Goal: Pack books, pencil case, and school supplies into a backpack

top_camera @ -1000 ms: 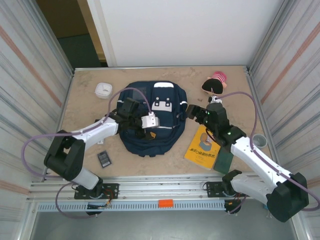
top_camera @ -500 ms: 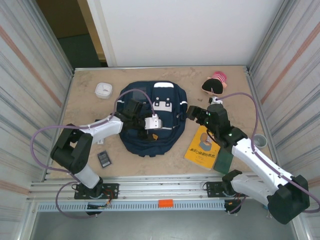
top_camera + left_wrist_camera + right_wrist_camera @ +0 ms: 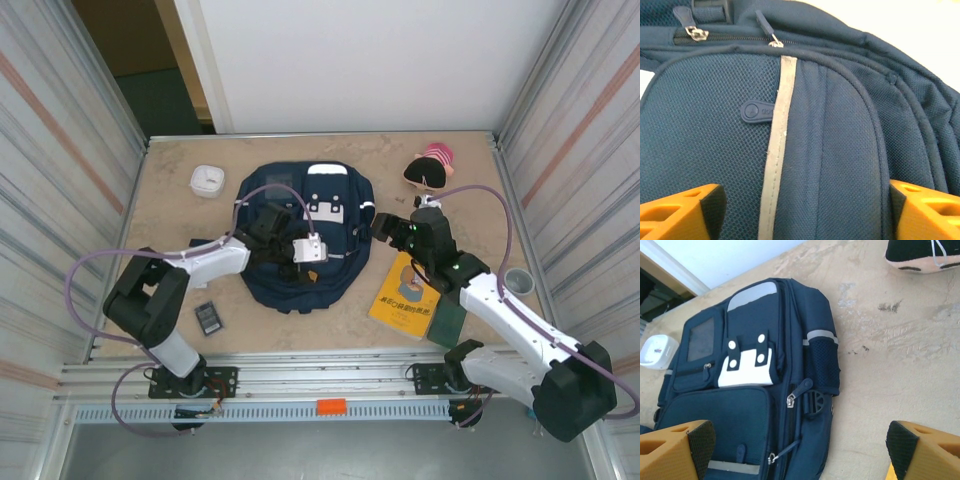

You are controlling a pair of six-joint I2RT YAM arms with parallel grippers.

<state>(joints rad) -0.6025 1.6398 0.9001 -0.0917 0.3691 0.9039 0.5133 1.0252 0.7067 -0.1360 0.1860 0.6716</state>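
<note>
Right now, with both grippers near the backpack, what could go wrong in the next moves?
1. The backpack looks zipped shut, and the open left gripper straddles plain fabric away from the zipper pulls. Closing here would likely pinch cloth, not a pull.
2. The yellow book and green book lie beside the right arm, close to the table's near edge. A sweep of that arm could push them off.
</note>
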